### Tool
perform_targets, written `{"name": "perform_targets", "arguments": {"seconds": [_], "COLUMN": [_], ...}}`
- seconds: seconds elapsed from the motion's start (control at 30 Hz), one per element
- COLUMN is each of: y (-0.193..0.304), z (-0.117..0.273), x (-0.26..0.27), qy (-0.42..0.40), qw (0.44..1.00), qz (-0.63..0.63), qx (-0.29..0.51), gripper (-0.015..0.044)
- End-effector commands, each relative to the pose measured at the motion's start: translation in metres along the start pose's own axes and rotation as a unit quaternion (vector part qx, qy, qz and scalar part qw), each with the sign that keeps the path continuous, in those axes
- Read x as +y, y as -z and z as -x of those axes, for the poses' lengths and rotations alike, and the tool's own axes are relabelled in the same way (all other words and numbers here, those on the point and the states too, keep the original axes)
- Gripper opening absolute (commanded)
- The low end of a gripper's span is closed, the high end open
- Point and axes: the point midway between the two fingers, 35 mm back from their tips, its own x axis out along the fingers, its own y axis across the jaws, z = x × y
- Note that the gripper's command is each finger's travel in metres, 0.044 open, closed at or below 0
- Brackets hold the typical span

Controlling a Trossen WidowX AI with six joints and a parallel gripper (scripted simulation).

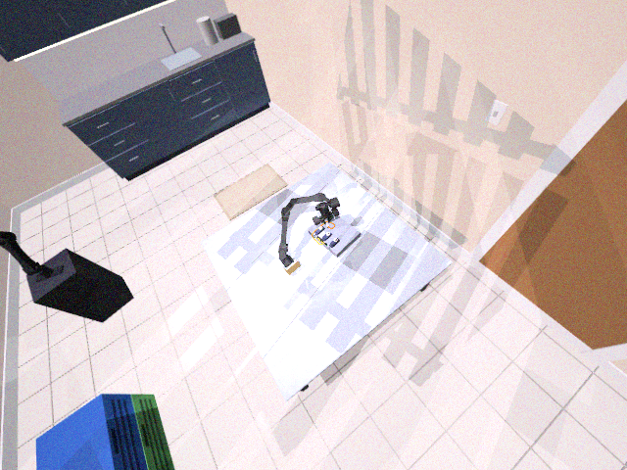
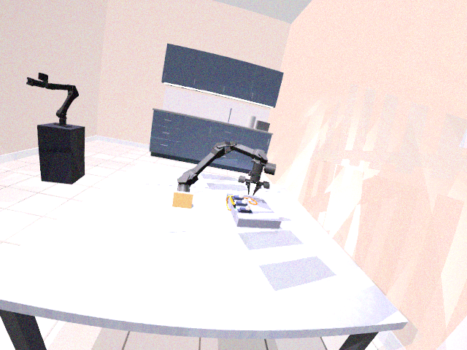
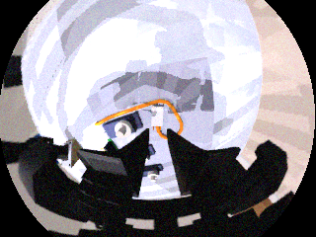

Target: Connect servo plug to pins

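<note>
The pale grey printed holder [image 1: 347,234] [image 2: 258,222] stands on the table with several dark blue servos on it; one servo [image 3: 118,129] with a white horn shows at the left in the wrist view. An orange wire [image 3: 181,125] loops over the holder. A small white block [image 3: 157,118], apparently the plug, lies inside that loop. My gripper [image 2: 250,195] [image 3: 158,131] points down over the holder's far part, fingertips a little apart, open and empty. In the wrist view the plug shows just beyond the gap between the tips. The pins and coloured band cannot be made out.
Yellow wires [image 1: 317,237] [image 2: 228,203] hang along the holder's edge on the arm's base side. The arm's base stands on the table [image 1: 283,353] [image 2: 150,278] by a tan block [image 1: 292,267] [image 2: 182,200]. A wall runs beyond the table's far side.
</note>
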Motion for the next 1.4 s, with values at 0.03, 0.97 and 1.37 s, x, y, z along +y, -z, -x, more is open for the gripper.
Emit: {"name": "perform_targets", "arguments": {"seconds": [0.03, 0.97, 1.37], "y": [-0.001, -0.001, 0.0], "z": [-0.017, -0.032, 0.019], "x": [0.0, 0.0, 0.0], "qy": [-0.002, -0.002, -0.002], "qw": [1.0, 1.0, 1.0], "qz": [0.002, 0.003, 0.002], "qx": [-0.004, -0.004, -0.003], "gripper": [0.0115, 0.0, 0.0]}}
